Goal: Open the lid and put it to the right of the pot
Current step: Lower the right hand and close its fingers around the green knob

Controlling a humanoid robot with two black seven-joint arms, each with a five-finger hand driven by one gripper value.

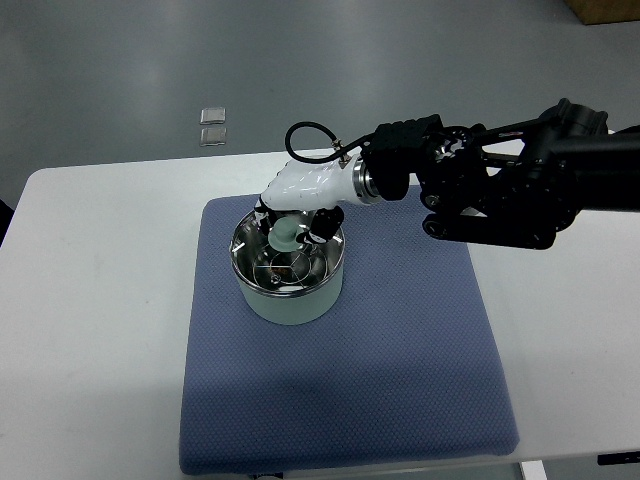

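Observation:
A pale green pot [292,300] stands on the left part of a blue mat [400,360]. A glass lid [283,262] with a metal rim covers its top, and its pale green knob [285,236] sits near the far edge. My right hand [298,212], white with dark fingertips, reaches in from the right on a black arm [500,185]. Its fingers are curled around the knob from above. I cannot tell whether the lid rests flat on the rim or is slightly tilted. No left arm shows.
The mat lies on a white table [90,330], with bare mat to the right of the pot. On the grey floor beyond the table lie two small square tiles [213,126]. A cardboard box corner [605,10] shows at the top right.

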